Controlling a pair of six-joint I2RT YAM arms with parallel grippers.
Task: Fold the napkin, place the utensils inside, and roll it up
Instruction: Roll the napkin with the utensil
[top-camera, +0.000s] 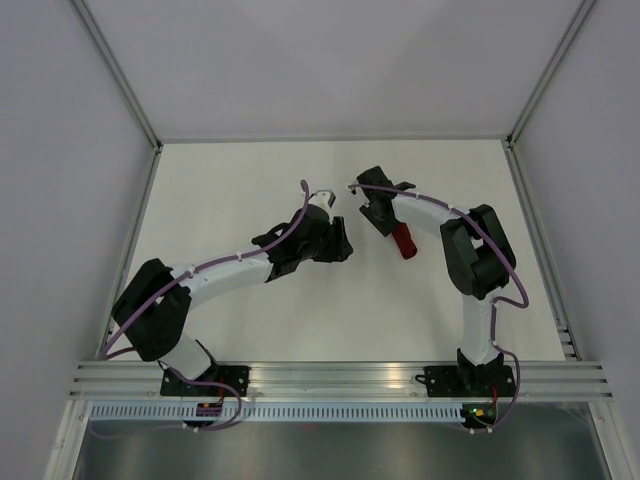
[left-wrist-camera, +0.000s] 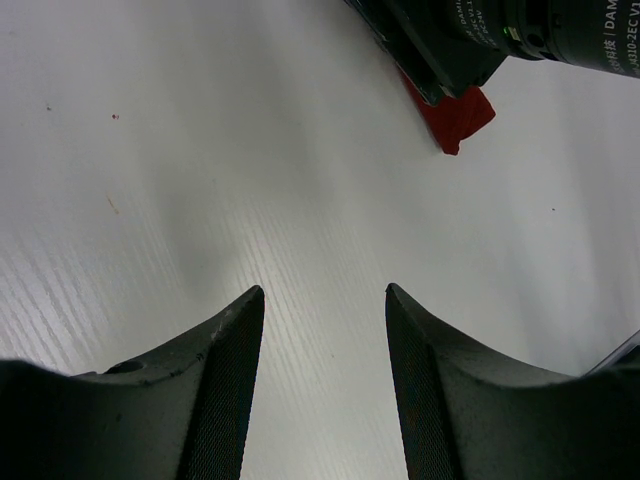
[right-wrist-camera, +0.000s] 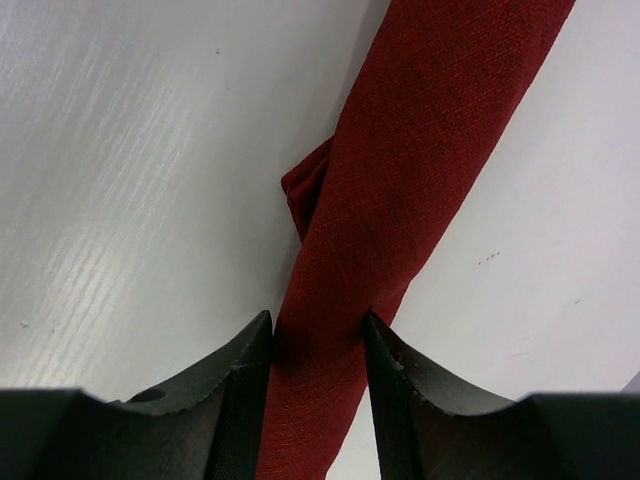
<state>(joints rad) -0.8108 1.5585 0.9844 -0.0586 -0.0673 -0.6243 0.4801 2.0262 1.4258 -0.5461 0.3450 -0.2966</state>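
Note:
The dark red napkin is rolled into a narrow tube lying on the white table. My right gripper is shut on the roll, one finger on each side of it. In the top view the right gripper covers most of the napkin, so only one red end shows. My left gripper is open and empty above bare table, just left of the roll; it is near the table's middle in the top view. The utensil is hidden.
The white table is enclosed by grey walls with metal frame posts at the back corners. An aluminium rail runs along the near edge with both arm bases on it. The right arm's body sits close ahead of my left gripper.

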